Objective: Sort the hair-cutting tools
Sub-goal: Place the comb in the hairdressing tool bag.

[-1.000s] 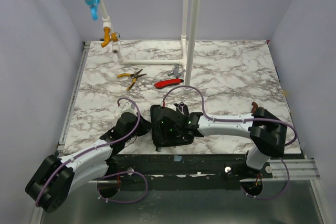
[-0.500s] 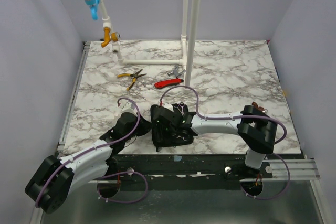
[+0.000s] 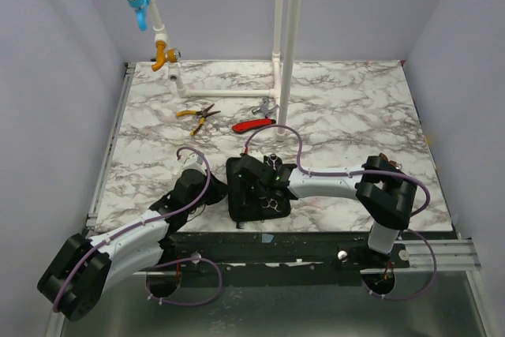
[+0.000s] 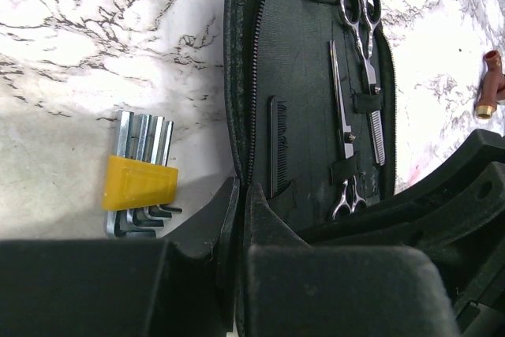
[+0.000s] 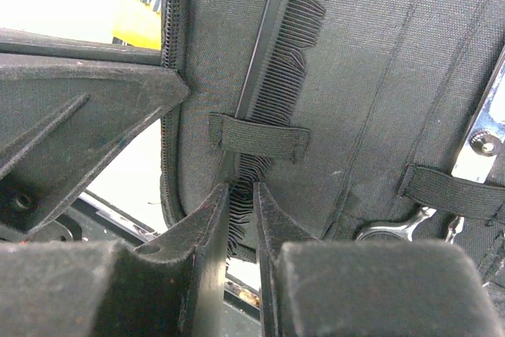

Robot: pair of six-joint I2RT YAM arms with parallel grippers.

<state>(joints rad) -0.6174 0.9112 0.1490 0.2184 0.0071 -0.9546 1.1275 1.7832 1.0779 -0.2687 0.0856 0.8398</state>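
my right claw (image 5: 241, 195) is clenched on the lower end of the black comb (image 5: 276, 53), its two pads pressed against the teeth just below the elastic strap (image 5: 259, 138) that pins the comb to the lining of the black zip case (image 3: 237, 195). the comb lies flat in its slot, upright along the case's left half. my left claw (image 4: 242, 195) looks clamped on the zipped edge of the case at its near left side; the rim runs straight into the narrow gap between the pads. to the right of the comb, the plain scissors (image 4: 341, 108) and the thinning shears (image 4: 369, 61) sit side by side under their own straps, handles at opposite ends. a hex key set (image 4: 142, 183) in a yellow holder lies on the worktop (image 3: 347, 108) just left of the case. compared with a second ago, my right arm's elbow has swung inward to the left and the claw has shifted on the case, uncovering more of the lining and a silver finger ring at its near side. the left arm has not moved, and the yellow-handled pliers (image 3: 197, 114) and red-handled tool (image 3: 254, 125) lie where they were, well behind the case.
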